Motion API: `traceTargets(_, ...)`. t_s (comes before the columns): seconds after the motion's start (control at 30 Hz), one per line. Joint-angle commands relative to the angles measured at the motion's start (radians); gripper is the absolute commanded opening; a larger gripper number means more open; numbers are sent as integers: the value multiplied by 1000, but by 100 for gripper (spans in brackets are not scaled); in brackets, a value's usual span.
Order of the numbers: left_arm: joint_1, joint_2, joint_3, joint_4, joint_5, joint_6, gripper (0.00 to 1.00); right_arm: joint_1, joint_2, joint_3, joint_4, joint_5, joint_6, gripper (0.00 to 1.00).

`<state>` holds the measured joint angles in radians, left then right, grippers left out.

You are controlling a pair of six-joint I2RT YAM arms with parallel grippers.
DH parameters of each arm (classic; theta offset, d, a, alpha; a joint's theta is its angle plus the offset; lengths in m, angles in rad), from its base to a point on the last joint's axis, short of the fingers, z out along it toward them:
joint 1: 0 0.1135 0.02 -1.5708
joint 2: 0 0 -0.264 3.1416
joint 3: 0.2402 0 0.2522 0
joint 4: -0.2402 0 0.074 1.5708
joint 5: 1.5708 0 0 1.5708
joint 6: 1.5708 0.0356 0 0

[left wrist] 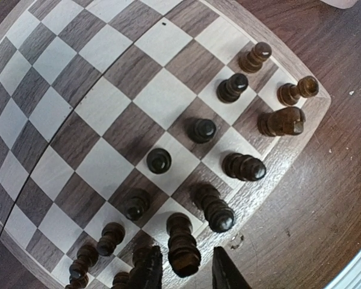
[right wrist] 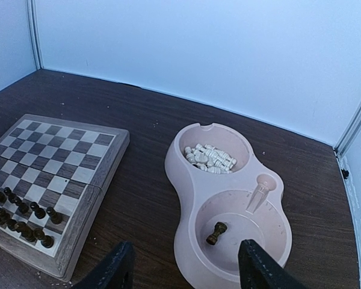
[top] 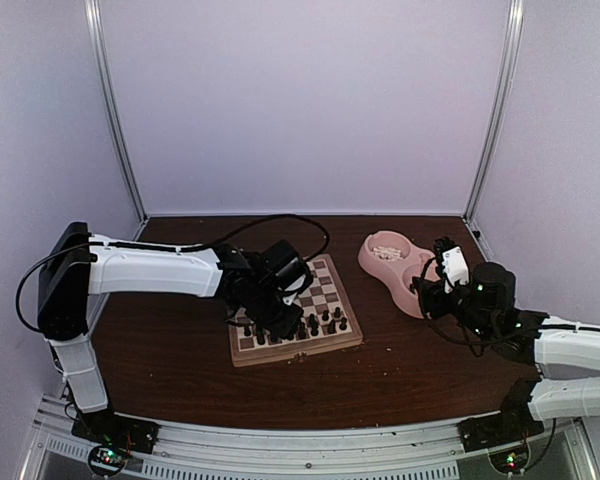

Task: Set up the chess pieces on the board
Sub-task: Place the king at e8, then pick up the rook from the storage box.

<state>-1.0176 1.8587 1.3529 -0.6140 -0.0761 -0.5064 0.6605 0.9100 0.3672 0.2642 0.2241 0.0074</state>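
Left gripper (left wrist: 188, 266) stands narrowly open at the board's (top: 327, 283) 6 o'clock edge, a dark piece (left wrist: 183, 247) upright between its fingers, a gap showing on one side. More dark pieces (left wrist: 202, 130) fill that edge. At the board's 3 o'clock, right gripper (right wrist: 188, 268) gapes wide and empty over the bowl (right wrist: 188, 201), which holds a lone dark piece (right wrist: 217, 233) and a pile of white ones.
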Motion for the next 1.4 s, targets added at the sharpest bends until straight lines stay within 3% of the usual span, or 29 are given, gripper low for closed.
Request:
traceTargets(0.0,-4,-49,22,-18,-18,0,30,-6,9,-7,26,-11,5,62)
traceTargets(0.77,-19,-281,35,-30,-72,-5,34,-6,8,-2,17,-28,6,62)
traceTargets(1.37,-19,-537,-171,203,-112,2,39,-6,14,4,10,-44,-27,63)
